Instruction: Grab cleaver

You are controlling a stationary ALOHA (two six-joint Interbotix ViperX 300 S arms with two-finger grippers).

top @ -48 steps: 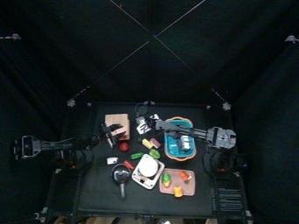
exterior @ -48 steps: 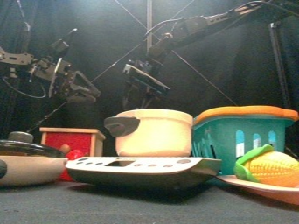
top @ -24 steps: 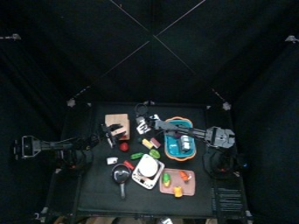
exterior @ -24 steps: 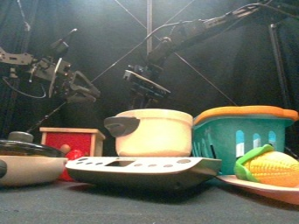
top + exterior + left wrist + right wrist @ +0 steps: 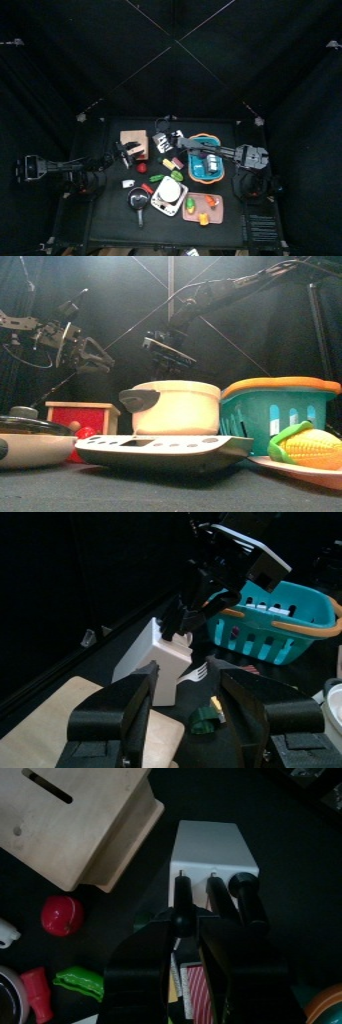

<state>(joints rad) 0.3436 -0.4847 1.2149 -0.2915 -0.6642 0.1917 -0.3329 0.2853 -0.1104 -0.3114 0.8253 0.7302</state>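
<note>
Right wrist view: pale rectangular knife holder with dark handles, beneath slightly open right gripper [image 5: 187, 918].

Right gripper [image 5: 201, 918] hung at centre frame in its wrist view, jaws slightly apart. Left gripper [image 5: 198, 702] sat at lower centre of its wrist view, jaws spread wide apart.

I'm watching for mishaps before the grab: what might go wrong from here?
1. Three dark handles stand close together in the white holder under the right gripper; it might catch the wrong one.
2. The wooden block sits right beside the holder and might get bumped.
</note>
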